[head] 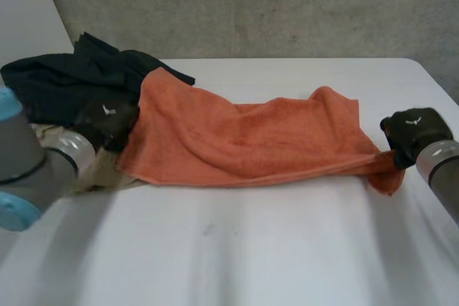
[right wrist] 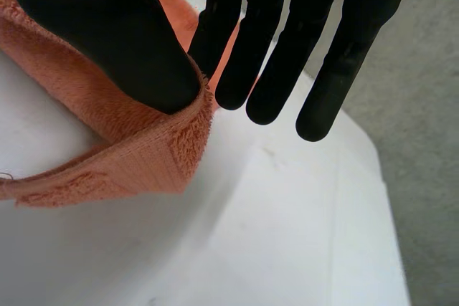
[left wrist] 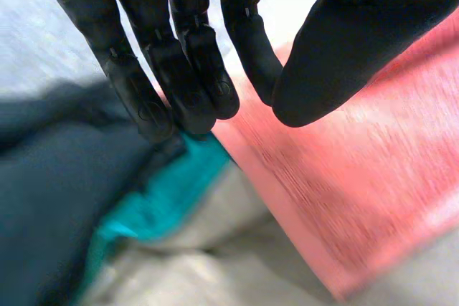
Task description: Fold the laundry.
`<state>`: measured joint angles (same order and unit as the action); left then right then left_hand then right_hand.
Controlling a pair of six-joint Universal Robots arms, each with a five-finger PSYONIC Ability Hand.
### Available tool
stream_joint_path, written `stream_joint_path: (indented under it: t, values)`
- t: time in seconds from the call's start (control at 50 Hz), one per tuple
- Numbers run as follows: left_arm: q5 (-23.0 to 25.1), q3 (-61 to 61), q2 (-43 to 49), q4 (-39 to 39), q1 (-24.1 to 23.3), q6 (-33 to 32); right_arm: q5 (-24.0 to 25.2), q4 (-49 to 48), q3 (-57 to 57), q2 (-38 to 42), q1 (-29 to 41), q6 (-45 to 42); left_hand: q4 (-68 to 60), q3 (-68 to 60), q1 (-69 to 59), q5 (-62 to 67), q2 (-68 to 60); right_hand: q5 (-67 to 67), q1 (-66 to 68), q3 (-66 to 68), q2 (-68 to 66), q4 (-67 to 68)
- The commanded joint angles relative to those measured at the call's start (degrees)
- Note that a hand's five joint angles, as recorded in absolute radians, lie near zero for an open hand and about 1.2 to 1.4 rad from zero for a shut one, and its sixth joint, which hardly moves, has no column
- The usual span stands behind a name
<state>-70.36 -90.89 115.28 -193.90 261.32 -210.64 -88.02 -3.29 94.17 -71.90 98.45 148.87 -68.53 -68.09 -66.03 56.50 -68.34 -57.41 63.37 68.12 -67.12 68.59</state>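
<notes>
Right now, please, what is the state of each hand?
Left hand: cannot be told; it is at the orange towel.
Right hand: shut on the orange towel, pinching its end.

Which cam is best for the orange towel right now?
Head view: the whole orange towel shows, stretched across the table from the left hand to the right hand. Right wrist view shows the corner pinched between that hand's thumb and fingers; left wrist view, one edge beside the left hand.
</notes>
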Motion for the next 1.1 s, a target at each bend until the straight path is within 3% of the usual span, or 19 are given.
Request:
stream_joint_path:
  t: [0.02,0.1,0.16,0.18,0.36,0.56,0.7,0.98,1.1]
  values:
    - [0.8,-0.5,-15.4,7.9,0.0,7.1,0.8,11.1,-3.5,-11.0,-2.3,-5.9,-11.5,-11.9,-14.0,13.5,-11.7,-12.6,16.6,11.9,-12.9,11.4]
    - [2.2,-2.0,-18.9,9.3,0.4,8.8,2.4,14.8,-4.1,-13.9,-4.3,-7.7,-11.5,-11.9,-14.0,13.5,-11.7,-12.6,16.6,11.9,-12.9,11.4]
    - [4.3,-4.5,-15.3,9.3,0.3,8.5,3.8,14.9,-2.8,-13.9,-3.9,-7.5,51.9,51.5,49.4,-49.9,51.7,-12.6,16.6,11.9,-12.9,11.4]
    - [4.7,-4.9,-14.0,9.3,0.1,8.5,3.9,15.0,-2.2,-13.8,-3.9,-7.5,58.5,58.1,56.0,-56.5,58.3,-12.6,16.6,11.9,-12.9,11.4]
    - [5.6,-4.7,0.9,7.6,-3.4,8.3,4.5,10.6,-1.5,-9.8,-3.9,-0.3,45.6,45.1,43.0,-43.5,45.4,-12.6,16.6,11.9,-12.9,11.4]
    - [4.4,0.2,8.5,1.4,-4.2,8.3,4.4,10.7,-2.6,-9.8,-4.1,0.6,37.6,37.2,35.1,-35.6,37.4,-12.6,16.6,11.9,-12.9,11.4]
    - [1.7,4.2,11.0,1.5,-4.3,8.2,4.3,10.3,-1.6,-9.3,-4.1,1.0,34.4,34.0,31.9,-32.4,34.2,-12.6,16.6,11.9,-12.9,11.4]
    - [1.5,10.0,15.8,1.5,-4.2,8.1,4.2,9.8,-1.2,-8.6,-4.1,0.8,29.2,28.8,26.7,-27.2,29.0,-12.6,16.6,11.9,-12.9,11.4]
    - [1.3,11.3,17.1,1.3,-4.3,3.8,4.2,9.7,-1.1,-7.7,-4.1,0.8,25.0,24.6,22.5,-23.0,24.8,-12.6,16.6,11.9,-12.9,11.4]
